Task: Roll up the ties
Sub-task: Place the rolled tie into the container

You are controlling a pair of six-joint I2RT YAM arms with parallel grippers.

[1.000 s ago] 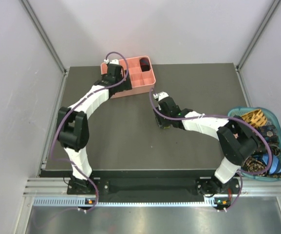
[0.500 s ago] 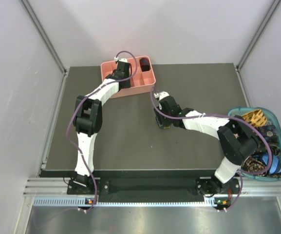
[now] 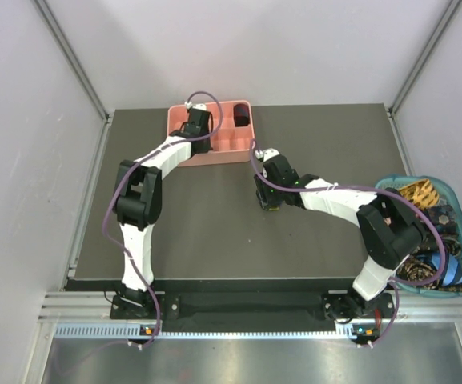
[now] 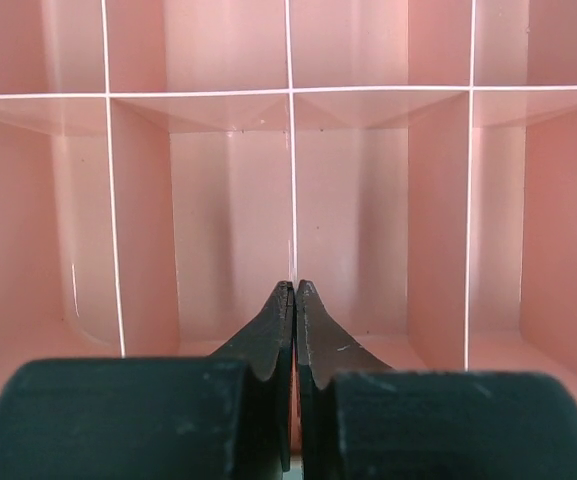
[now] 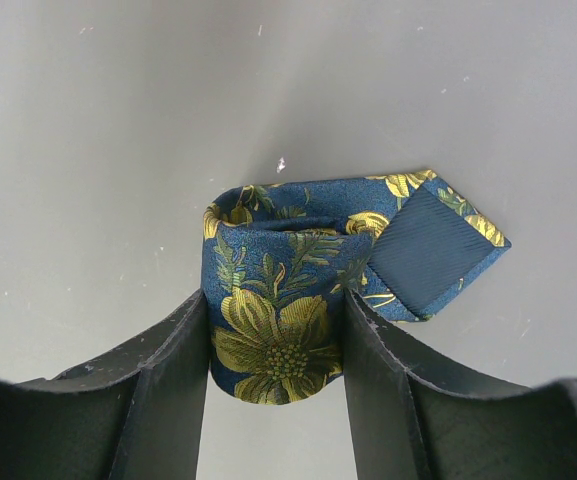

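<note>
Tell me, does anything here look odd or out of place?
Only a small thing: the rolled tie, held between the fingers of the right gripper, has its pointed end sticking out to one side of the coil instead of lying wrapped in. The pink tray and the table show no damage or spill.

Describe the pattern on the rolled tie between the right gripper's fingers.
The rolled silky tie is navy with yellow flowers; see the right wrist view.

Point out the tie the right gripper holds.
The rolled navy tie with yellow flowers, clamped in the right gripper; a dark one sits in the pink tray, others in the teal basket.
</note>
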